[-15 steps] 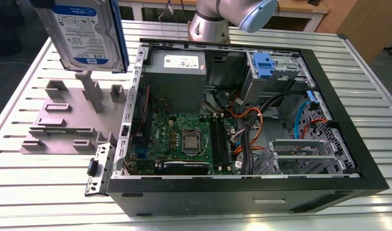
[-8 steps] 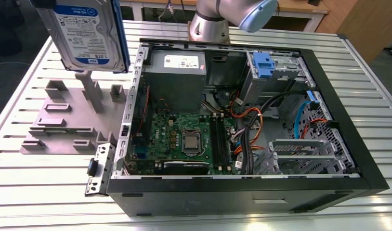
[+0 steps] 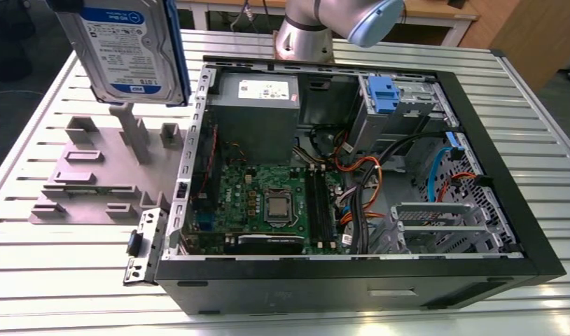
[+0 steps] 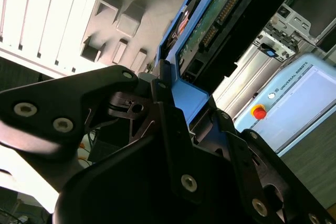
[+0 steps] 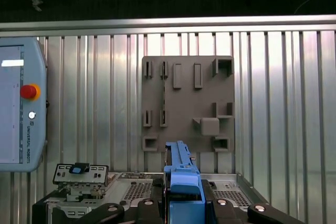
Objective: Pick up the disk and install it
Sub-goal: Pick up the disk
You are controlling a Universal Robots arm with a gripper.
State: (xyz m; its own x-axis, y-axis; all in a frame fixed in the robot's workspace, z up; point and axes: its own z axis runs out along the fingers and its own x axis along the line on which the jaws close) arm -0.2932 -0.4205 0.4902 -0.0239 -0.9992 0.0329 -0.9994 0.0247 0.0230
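The disk (image 3: 126, 49), a silver drive with a white-and-blue label in a blue carrier frame, hangs upright in the air at the exterior view's upper left, above the grey fixture plate (image 3: 98, 175). In both wrist views my gripper (image 5: 182, 205) (image 4: 178, 106) is shut on the disk's blue carrier edge (image 5: 181, 179) (image 4: 189, 95). The black fingers (image 5: 142, 209) press it from both sides. The second wrist view shows the drive's circuit-board side (image 4: 220, 3). The disk is lifted off the fixture (image 5: 189, 103) and is outside the computer case.
An open black computer case (image 3: 360, 283) lies on the slatted metal table (image 3: 547, 126), with motherboard (image 3: 266, 203), cables and a drive bay with a blue tab (image 3: 383, 94). The arm's base (image 3: 304, 35) stands behind it. A teach pendant (image 5: 21, 103) lies beside the fixture.
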